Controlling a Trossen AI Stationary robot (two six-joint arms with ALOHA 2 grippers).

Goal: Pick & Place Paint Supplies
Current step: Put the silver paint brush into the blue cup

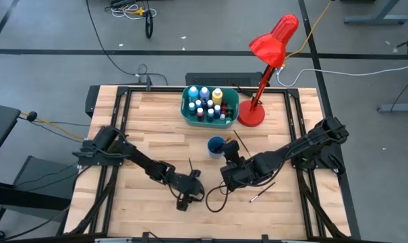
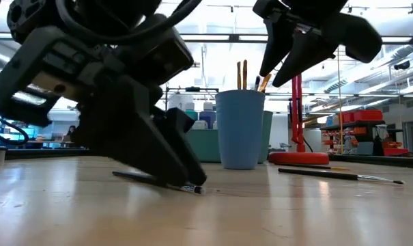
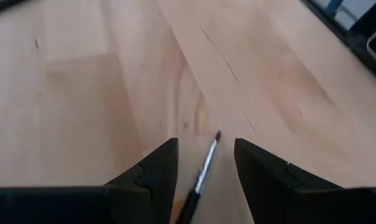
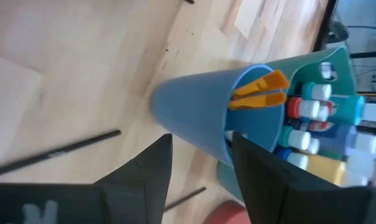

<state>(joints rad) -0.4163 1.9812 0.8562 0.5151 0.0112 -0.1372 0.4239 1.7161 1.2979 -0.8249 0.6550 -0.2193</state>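
A wooden surface (image 1: 143, 121) is seen from above, with both arms reaching in over its near half. A red desk lamp (image 1: 266, 61) stands at the far right, and just beside its base a teal tub (image 1: 188, 115) is found holding the paint bottles (image 1: 205, 101) upright, closely packed. A blue cup (image 1: 216, 145) stands just in front of the tub; orange-handled brushes (image 4: 262, 90) are seen standing inside it.

The left claw (image 1: 187, 190) is lowered to the surface near the front centre. Its fingers are spread, and a dark paintbrush (image 3: 203, 174) is seen lying flat between them, untouched on either side as far as can be told. In the low view the same brush (image 2: 158, 181) lies on the wood under the claw.

The right claw (image 1: 232, 162) is held above the surface just in front of the blue cup, fingers spread and nothing between them. A further loose paintbrush (image 1: 263, 193) lies on the surface, right of this claw.
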